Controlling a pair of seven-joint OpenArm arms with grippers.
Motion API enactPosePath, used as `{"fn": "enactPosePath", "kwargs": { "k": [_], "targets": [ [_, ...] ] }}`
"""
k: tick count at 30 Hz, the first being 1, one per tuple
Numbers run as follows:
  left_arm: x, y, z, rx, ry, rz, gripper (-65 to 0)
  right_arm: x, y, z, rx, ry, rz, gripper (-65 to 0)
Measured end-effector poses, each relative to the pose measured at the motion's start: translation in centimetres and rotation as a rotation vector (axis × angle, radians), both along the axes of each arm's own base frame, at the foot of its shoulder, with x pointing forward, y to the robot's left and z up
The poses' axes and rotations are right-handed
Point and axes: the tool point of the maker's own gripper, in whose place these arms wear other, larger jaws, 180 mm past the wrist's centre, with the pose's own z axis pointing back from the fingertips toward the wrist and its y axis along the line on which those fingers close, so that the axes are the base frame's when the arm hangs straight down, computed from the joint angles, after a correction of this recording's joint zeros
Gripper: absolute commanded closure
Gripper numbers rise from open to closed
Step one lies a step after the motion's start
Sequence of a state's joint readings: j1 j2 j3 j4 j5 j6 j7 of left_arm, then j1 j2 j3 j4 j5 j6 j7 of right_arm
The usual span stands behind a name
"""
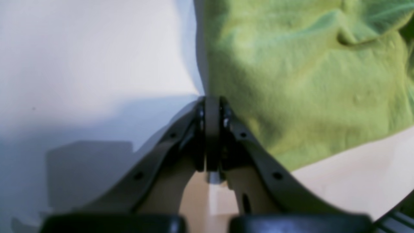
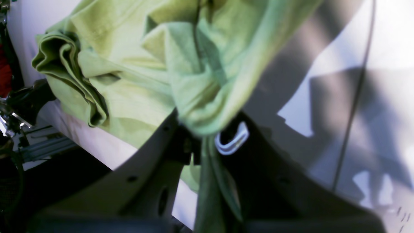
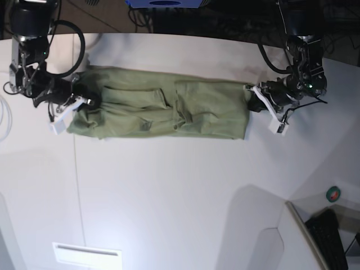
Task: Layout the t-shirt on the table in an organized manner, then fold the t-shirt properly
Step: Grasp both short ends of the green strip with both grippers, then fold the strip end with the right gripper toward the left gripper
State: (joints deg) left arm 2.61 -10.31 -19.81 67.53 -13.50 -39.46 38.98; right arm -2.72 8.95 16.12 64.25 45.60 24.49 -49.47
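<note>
The t-shirt (image 3: 160, 111) lies stretched into a long band across the far part of the table (image 3: 180, 191), running left to right between the two arms. It is folded over itself lengthwise, with creases and a bunched ridge near its middle.

The left gripper (image 1: 212, 103) — at the right end of the band in the base view — has its jaws pressed together on the shirt's edge, where green cloth meets the white top. The right gripper (image 2: 202, 142) is at the left end; its wrist view shows cloth drawn down between the closed jaws, with loose folds heaped just beyond and a small white tag (image 2: 232, 138) beside the pinch.

A thin dark seam (image 3: 77, 185) runs down the table's left side, and a green-rimmed round object (image 3: 334, 194) sits off the near right corner.
</note>
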Motion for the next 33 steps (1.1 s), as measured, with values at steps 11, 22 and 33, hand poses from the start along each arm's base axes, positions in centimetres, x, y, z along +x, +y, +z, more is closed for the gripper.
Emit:
{"fn": "enactPosePath", "kwargs": {
  "k": [11, 22, 33],
  "targets": [
    [0.9, -0.6, -0.1, -0.014, -0.001, 0.000, 0.0, 1.5, -0.3, 3.3, -0.087, -0.074, -0.005, 0.0],
    [1.4, -4.0, -0.2, -0.057, -0.008, -0.055, 0.0, 1.7, 7.3, 8.2, -0.119, -0.151, 0.146, 0.0],
    [1.4, -5.6, -0.3, -0.077, -0.005, -0.081, 0.0, 0.1, 15.1, 10.0, -0.040, -0.148, 0.259, 0.0]
  ]
}}
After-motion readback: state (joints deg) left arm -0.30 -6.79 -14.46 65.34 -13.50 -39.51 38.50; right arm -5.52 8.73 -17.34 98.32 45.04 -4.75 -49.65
